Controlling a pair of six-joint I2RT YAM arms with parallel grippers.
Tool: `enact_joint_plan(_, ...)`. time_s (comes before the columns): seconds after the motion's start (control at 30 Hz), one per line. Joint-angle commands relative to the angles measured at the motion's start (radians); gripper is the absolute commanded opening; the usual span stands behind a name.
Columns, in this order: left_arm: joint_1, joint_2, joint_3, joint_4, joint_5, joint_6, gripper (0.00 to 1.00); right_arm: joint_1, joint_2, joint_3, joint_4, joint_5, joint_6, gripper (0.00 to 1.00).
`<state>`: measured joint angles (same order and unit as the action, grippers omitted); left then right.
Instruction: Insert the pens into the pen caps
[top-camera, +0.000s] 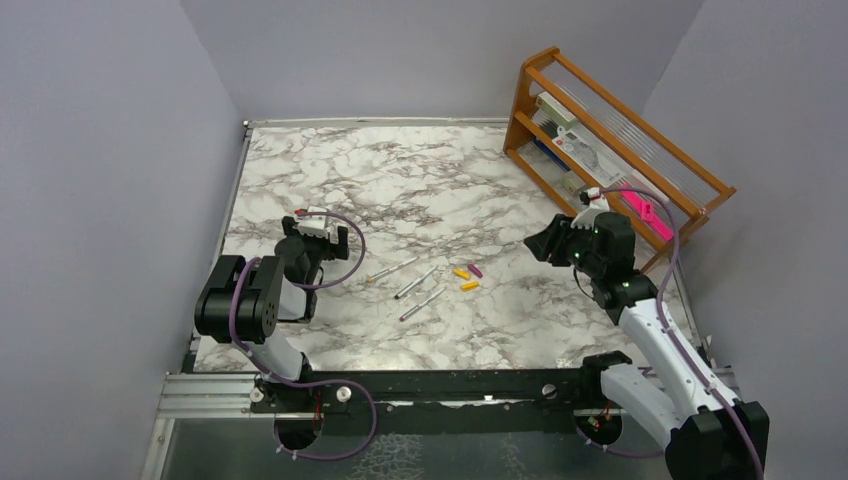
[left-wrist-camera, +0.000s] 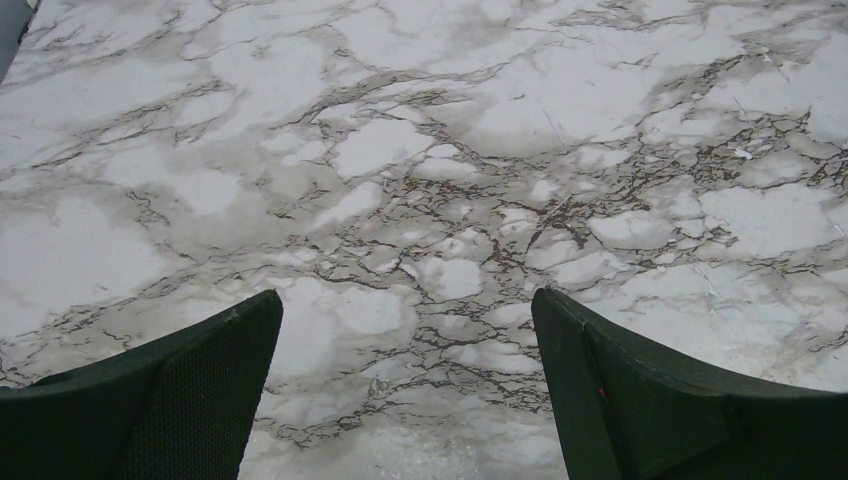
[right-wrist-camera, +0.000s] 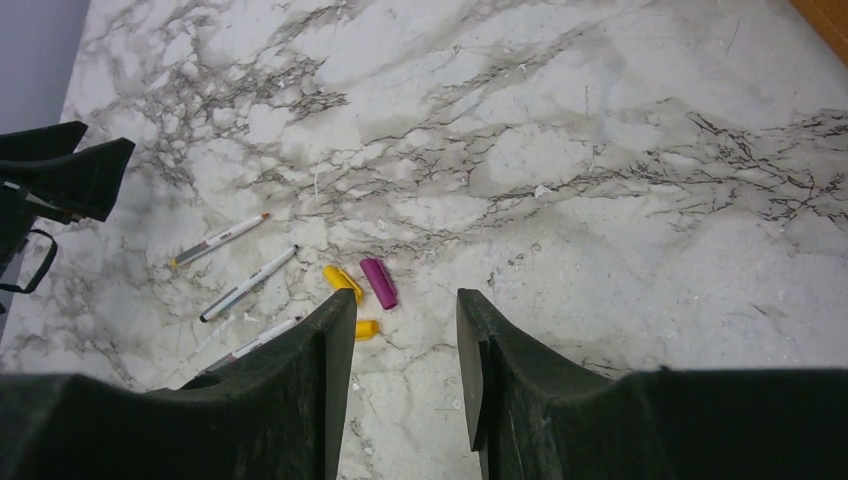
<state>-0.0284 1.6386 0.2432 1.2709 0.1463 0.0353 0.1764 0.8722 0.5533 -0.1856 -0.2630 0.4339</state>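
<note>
The magenta cap (top-camera: 475, 270) lies flat on the marble table (top-camera: 400, 180), and everything else is placed from it. A first yellow cap (top-camera: 461, 272) lies just beside it on the left, apart from it in the right wrist view, and a second yellow cap (top-camera: 469, 286) sits near it on the side of the arm bases. Further left of the magenta cap, three pens lie roughly parallel and slanted: the far pen (top-camera: 392, 268), the middle pen (top-camera: 415, 282) and the near pen (top-camera: 423, 304), none touching a cap. The left gripper (top-camera: 322, 238) is well to the left of the magenta cap, beyond the pens, its fingers (left-wrist-camera: 180, 390) spread wide with only bare marble between them. The right gripper (top-camera: 537, 246) hangs to the right of the magenta cap, above the table, its fingers (right-wrist-camera: 300, 380) partly apart and holding nothing; in its own view the cap shows just ahead of the left fingertip, which covers one end of the near pen. Well to the right of the magenta cap and further back stands a wooden rack (top-camera: 620, 130) with a bright pink object (top-camera: 640, 212) at its near end.
</note>
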Motion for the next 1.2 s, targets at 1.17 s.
enact_joint_plan(1.17,-0.003,0.006,0.012,0.026,0.019,-0.008,0.99,-0.002,-0.076,0.056,-0.119,0.178,-0.002,0.62)
